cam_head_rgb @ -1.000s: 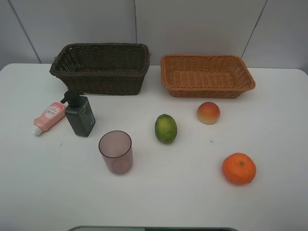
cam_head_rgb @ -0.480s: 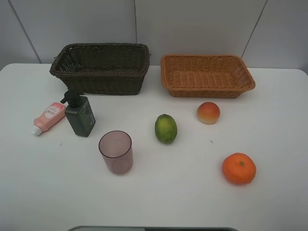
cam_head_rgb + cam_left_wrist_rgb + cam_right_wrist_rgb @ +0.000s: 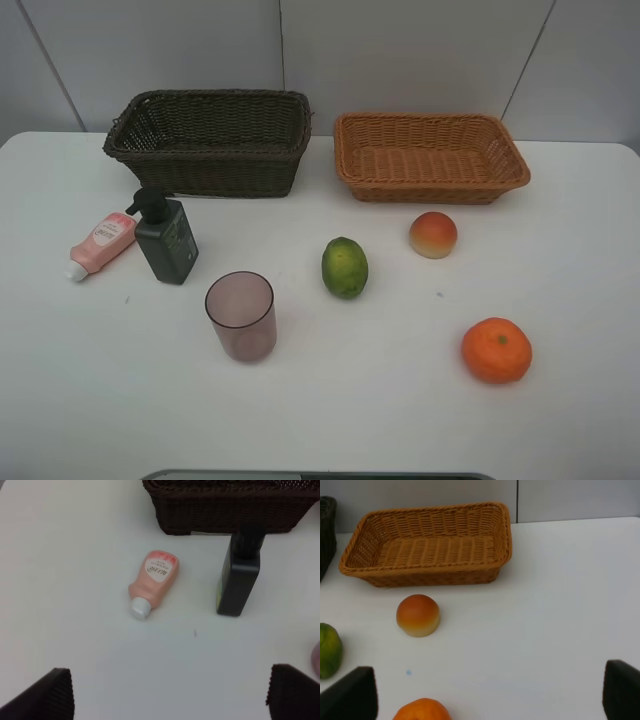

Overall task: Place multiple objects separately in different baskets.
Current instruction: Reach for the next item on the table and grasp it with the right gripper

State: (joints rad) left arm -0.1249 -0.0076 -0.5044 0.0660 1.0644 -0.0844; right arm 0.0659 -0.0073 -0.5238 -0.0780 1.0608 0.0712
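Observation:
On the white table, the exterior view shows an orange [image 3: 496, 350], a green lime [image 3: 345, 267], a red-yellow peach-like fruit [image 3: 433, 234], a pink tube [image 3: 101, 241], a dark green pump bottle [image 3: 166, 238] and a translucent pinkish cup [image 3: 241, 315]. The dark brown basket [image 3: 210, 140] and the light orange-tan basket [image 3: 430, 157] stand at the back, both empty. My left gripper [image 3: 170, 700] is open above the table, short of the tube [image 3: 152, 581] and bottle [image 3: 241, 575]. My right gripper [image 3: 485, 697] is open, near the orange [image 3: 422, 710] and short of the peach [image 3: 418, 615]. Neither gripper shows in the exterior view.
A grey wall rises behind the baskets. The table's front edge [image 3: 320, 474] runs along the bottom of the exterior view. The lime [image 3: 329, 650] shows at the edge of the right wrist view, the tan basket [image 3: 427, 545] beyond the peach.

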